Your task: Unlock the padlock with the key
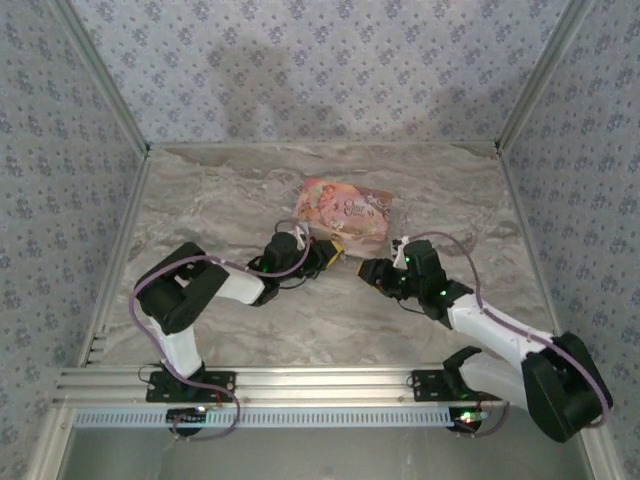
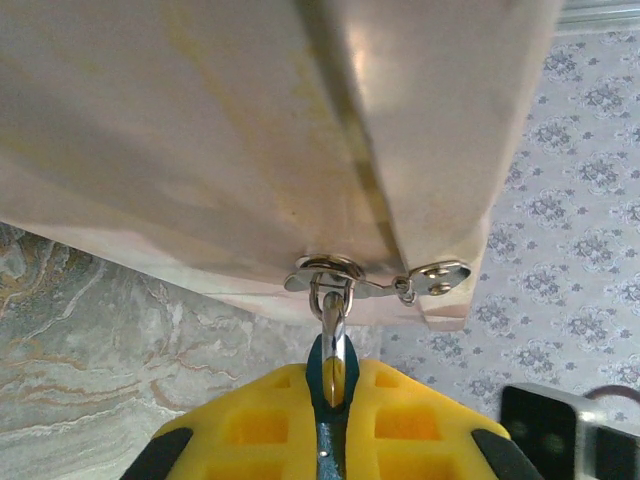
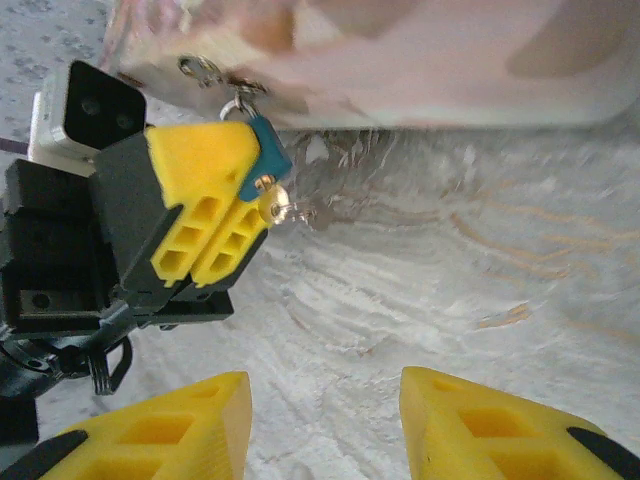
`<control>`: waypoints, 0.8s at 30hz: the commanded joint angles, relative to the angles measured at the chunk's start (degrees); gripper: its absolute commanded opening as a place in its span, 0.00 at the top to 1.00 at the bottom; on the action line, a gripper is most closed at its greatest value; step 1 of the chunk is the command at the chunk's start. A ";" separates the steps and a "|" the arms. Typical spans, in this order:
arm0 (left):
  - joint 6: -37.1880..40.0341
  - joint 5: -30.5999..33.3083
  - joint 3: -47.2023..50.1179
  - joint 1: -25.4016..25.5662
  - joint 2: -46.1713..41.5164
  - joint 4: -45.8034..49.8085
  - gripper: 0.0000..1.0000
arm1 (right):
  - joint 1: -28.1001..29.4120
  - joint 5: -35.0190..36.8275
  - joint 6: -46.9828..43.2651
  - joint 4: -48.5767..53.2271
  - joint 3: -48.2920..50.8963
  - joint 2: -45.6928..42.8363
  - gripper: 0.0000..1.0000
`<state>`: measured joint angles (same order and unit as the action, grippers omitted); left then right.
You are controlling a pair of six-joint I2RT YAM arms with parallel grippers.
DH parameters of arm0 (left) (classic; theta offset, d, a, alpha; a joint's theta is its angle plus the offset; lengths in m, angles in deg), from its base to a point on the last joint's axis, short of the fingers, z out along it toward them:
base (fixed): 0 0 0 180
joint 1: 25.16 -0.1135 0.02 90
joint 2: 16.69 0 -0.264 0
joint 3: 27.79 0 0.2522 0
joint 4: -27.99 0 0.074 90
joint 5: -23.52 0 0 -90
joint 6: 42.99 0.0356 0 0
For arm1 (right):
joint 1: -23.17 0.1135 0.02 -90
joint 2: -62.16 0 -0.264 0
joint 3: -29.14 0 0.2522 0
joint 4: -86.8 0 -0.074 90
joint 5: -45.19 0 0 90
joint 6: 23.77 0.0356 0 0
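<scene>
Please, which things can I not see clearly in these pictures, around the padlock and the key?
The padlock body: left wrist view, mostly covered by the yellow fingers of the left gripper.
The key: right wrist view, small and blurred; turned or not, cannot tell.
The shackle, open or closed: too small in the top view, unclear from both wrists.
The pink box picture: right wrist view, blurred and cut by the top edge.

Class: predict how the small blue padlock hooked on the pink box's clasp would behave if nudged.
The small blue metal padlock probably barely moves, since the left gripper holds it while its thin shackle loops through the silver clasp. Likely light, being far smaller than the pink illustrated box. Its protruding gold key may wobble.
</scene>
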<state>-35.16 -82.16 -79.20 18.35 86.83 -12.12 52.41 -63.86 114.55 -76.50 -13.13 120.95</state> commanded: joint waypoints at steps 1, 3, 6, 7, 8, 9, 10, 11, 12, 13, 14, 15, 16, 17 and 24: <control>0.26 -2.15 -1.72 -0.28 -1.92 -2.73 1.00 | 1.25 6.79 -11.82 14.74 -5.32 -1.42 0.54; -0.08 -2.23 -1.81 -0.34 -1.84 -2.82 1.00 | 2.38 9.06 -15.57 16.10 -7.23 -0.92 0.53; -0.76 -2.53 -2.16 -0.32 -1.83 -3.21 1.00 | 3.75 10.44 -18.67 15.12 -8.48 0.07 0.57; -1.03 -2.67 -2.25 -0.34 -1.85 -3.41 1.00 | 3.90 9.89 -19.24 13.60 -8.58 0.50 0.58; -1.26 -2.75 -2.32 -0.35 -1.89 -3.64 1.00 | 4.11 9.65 -19.53 12.50 -8.58 0.88 0.59; -1.62 -2.94 -2.41 -0.35 -1.92 -3.94 1.00 | 4.63 9.30 -19.91 10.88 -8.82 1.46 0.59; -1.83 -2.95 -2.43 -0.37 -1.99 -4.21 1.00 | 5.09 9.26 -20.09 9.66 -8.94 2.09 0.59; -1.94 -3.07 -2.50 -0.52 -2.10 -4.34 1.00 | 5.56 9.50 -20.48 8.01 -9.11 2.72 0.59; -2.10 -3.20 -2.58 -0.44 -2.31 -4.15 1.00 | 6.19 10.51 -20.83 7.04 -9.47 3.57 0.58; -2.20 -3.19 -2.60 -0.58 -2.36 -4.14 1.00 | 6.82 11.34 -21.41 6.39 -9.79 4.34 0.58; -2.29 -3.51 -2.69 -0.53 -2.36 -3.99 1.00 | 7.34 12.25 -22.04 5.50 -10.14 5.31 0.57; -2.37 -3.60 -2.86 -0.61 -2.37 -3.88 1.00 | 7.91 12.76 -22.56 4.76 -10.51 6.28 0.57; -2.62 -3.71 -2.89 -0.64 -2.37 -3.86 1.00 | 8.57 13.48 -23.31 4.45 -11.30 7.50 0.56; -2.81 -3.78 -2.91 -0.62 -2.36 -3.95 1.00 | 9.04 13.98 -23.86 4.03 -11.82 8.28 0.56; -4.02 -4.30 -3.48 -0.70 -2.45 -4.23 1.00 | 10.40 16.37 -27.76 0.87 -13.91 13.15 0.53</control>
<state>-38.46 -84.32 -80.07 17.91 86.83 -12.05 62.40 -50.11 90.15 -73.35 -25.04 132.88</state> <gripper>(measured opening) 0.087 0.471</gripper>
